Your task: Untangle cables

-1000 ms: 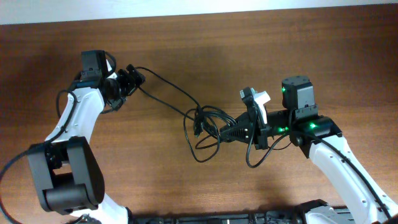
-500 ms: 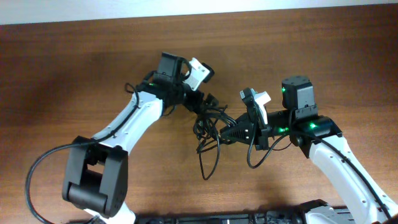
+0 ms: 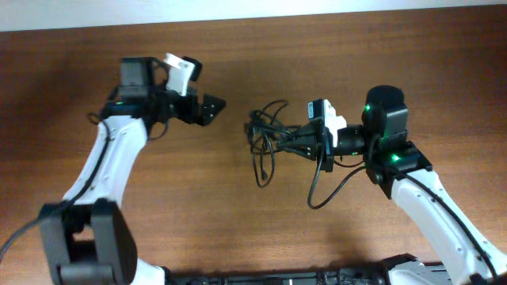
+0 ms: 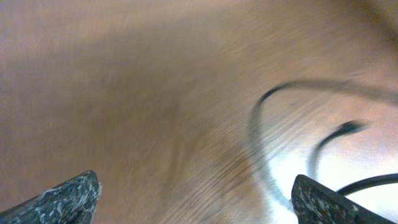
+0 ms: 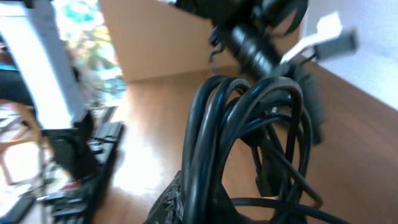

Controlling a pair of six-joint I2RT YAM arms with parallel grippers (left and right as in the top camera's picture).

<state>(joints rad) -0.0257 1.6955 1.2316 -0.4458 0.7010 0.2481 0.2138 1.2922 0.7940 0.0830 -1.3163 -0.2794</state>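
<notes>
R fingers (image 3: 298, 146) clamped on cables (image 3: 265, 131), bunch axis pointing twd L arm, L fingers (image 4: 68, 196) wide, empty

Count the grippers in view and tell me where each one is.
2. The left gripper is open, apart from the cables on their left; the right gripper is shut on the cables mid-table.

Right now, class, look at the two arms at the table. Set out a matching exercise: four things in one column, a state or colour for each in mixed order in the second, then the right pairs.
Things
1. left gripper
2. right gripper
3. cables
4. table

States
A. brown wood grain
B. shut on a dark bundle
C. wide open, nothing between its fingers
D. bunched in a tangle, one loose end hanging above the wood

Pairs: 1-C; 2-B; 3-D; 4-A
</notes>
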